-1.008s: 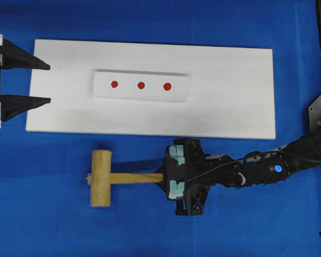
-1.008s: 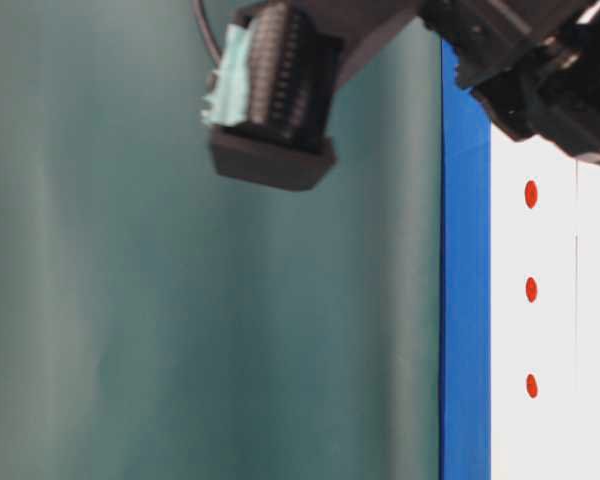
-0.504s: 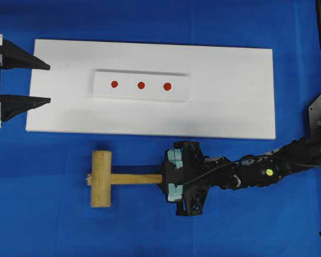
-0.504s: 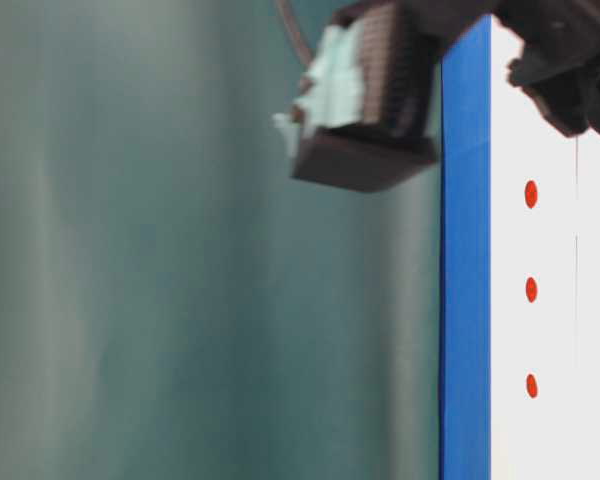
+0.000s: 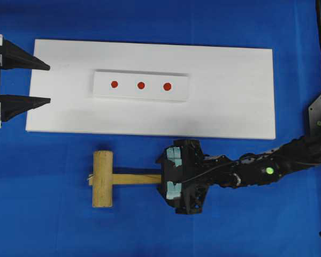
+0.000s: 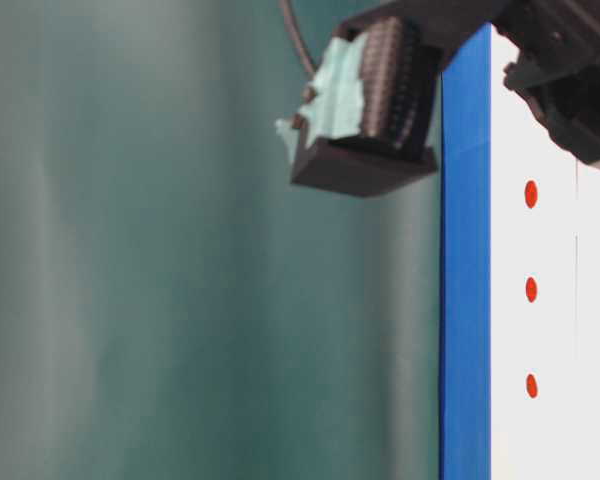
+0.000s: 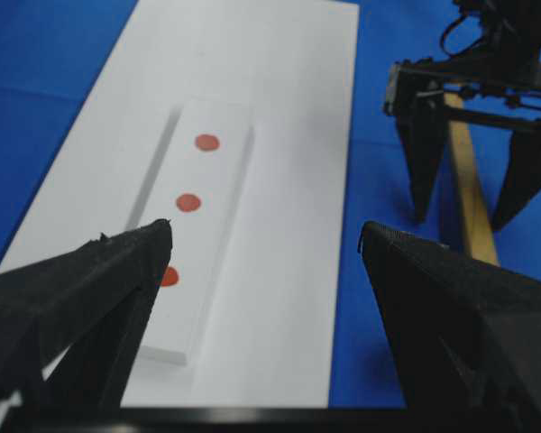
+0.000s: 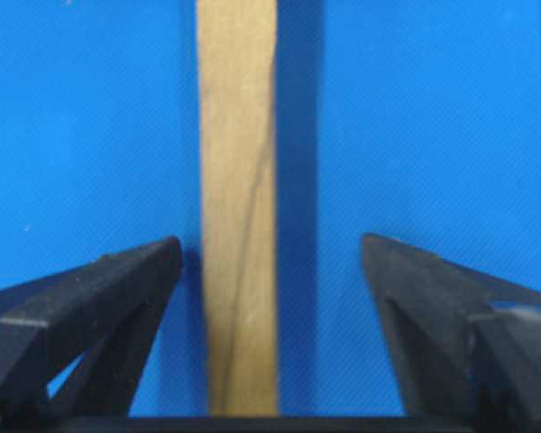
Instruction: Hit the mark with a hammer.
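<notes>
Two grippers sit in your overhead view, so start at the far left edge. Your left gripper (image 5: 35,83) hangs there with its black fingers (image 5: 21,60) spread wide, both tips just overlapping the left end of the white board (image 5: 230,91). Nothing lies between them but bare board.

Moving right, the white raised strip (image 5: 140,96) lies across the upper middle of the board, long side running left to right. Three red dots line it in a row. The mark (image 5: 167,86) is the rightmost one, slightly larger than the two smaller dots (image 5: 114,84) to its left. From your left wrist camera the same strip runs away up the frame, and the nearest dot is partly hidden behind the left finger.

Below the board, on the blue tabletop (image 5: 43,225), the hammer (image 5: 102,178) lies flat. Its thick head stands upright in the frame at lower left of centre, and its handle points right, parallel to the board's lower edge and well apart from the mark.

At the end of that handle you find your right gripper (image 5: 168,178), lower centre of the frame, with the arm trailing off to the right edge. Its fingers (image 8: 99,298) stand apart on either side of the handle. Your right wrist camera shows blue cloth between each finger and the wood, so nothing is clamped.
</notes>
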Motion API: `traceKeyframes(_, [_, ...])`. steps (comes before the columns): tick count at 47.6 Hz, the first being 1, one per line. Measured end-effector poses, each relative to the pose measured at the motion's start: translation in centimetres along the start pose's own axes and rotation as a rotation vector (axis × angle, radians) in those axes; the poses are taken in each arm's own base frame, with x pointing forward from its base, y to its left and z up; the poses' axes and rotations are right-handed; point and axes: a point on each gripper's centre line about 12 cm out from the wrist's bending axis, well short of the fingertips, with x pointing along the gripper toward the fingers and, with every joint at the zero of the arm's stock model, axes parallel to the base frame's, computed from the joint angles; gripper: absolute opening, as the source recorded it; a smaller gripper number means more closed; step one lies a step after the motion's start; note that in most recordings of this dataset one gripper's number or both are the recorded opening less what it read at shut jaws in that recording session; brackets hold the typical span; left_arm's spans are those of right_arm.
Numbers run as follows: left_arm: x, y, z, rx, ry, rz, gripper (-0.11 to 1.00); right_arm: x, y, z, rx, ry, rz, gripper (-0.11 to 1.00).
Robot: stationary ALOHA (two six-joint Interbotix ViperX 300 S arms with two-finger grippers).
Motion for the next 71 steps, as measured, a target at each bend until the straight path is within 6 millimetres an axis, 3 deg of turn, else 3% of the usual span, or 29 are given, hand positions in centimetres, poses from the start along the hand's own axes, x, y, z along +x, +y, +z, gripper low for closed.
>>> traceKeyframes(13, [0.0, 0.0, 0.0, -0.003, 0.003, 0.000, 0.82, -5.6, 0.3, 3.4, -0.011, -0.130, 0.063, 0.83])
traceKeyframes(25, [0.0, 0.0, -0.1, -0.004, 0.005, -0.001, 0.82, -8.4, -1.2, 4.2, 0.004, -0.197, 0.037, 0.83])
traceKeyframes(34, [0.0, 0.0, 0.0, -0.004, 0.003, -0.001, 0.82, -8.7, -4.6, 4.9, 0.045, -0.219, -0.040, 0.83])
traceKeyframes(47, [0.0, 0.0, -0.1, -0.004, 0.005, -0.001, 0.82, -9.6, -11.1, 6.1, 0.045, -0.237, -0.162, 0.83])
traceKeyframes(59, [0.0, 0.0, 0.0, 0.007, 0.003, -0.001, 0.82, -10.8, -12.7, 7.0, 0.038, -0.255, -0.146, 0.83])
traceKeyframes(71, [-0.9, -0.2, 0.5, 0.021, -0.031, -0.013, 0.82, -15.6, -13.0, 6.8, 0.006, -0.349, -0.137, 0.83])
